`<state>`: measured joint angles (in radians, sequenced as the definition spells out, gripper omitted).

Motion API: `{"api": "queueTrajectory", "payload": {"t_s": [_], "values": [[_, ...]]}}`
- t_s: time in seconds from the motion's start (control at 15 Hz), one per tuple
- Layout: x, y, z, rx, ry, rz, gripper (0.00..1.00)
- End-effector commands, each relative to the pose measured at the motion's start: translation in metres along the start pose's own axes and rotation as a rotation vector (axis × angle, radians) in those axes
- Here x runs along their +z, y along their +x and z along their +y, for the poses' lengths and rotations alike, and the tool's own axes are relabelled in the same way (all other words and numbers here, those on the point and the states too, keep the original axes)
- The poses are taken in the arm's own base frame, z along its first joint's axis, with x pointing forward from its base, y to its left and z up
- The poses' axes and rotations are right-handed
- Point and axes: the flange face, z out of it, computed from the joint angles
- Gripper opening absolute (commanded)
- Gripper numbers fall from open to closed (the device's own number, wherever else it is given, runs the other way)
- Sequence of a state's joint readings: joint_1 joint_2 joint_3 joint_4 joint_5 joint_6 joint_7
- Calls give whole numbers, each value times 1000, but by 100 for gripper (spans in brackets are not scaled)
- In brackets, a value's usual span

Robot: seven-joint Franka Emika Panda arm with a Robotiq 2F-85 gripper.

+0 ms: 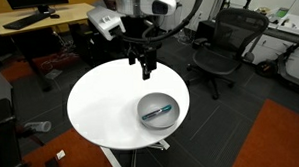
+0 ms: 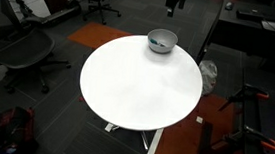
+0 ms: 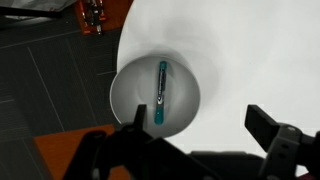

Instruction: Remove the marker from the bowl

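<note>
— Can you read anything from here? A label, a number?
— No, nothing. In the wrist view the marker's print is too blurred to read.
— And the bowl (image 3: 130,95)?
— I can't make out any lettering on it either.
</note>
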<state>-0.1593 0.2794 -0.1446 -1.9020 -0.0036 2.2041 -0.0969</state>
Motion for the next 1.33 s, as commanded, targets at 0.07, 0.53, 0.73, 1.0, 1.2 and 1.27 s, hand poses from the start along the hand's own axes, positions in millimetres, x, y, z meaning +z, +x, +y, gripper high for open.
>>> {"api": "queueTrajectory", "payload": {"t_s": [0.07, 0.53, 0.73, 1.0, 1.2, 1.27], "values": [[-1, 0, -1, -2, 1, -1, 100], [16, 15, -1, 15, -11, 27, 100], [38, 26, 1, 25, -7, 44, 100], [65, 40, 8, 51, 12, 62, 100], [84, 48, 14, 85, 32, 50, 100], [89, 49, 15, 96, 32, 44, 100]]}}
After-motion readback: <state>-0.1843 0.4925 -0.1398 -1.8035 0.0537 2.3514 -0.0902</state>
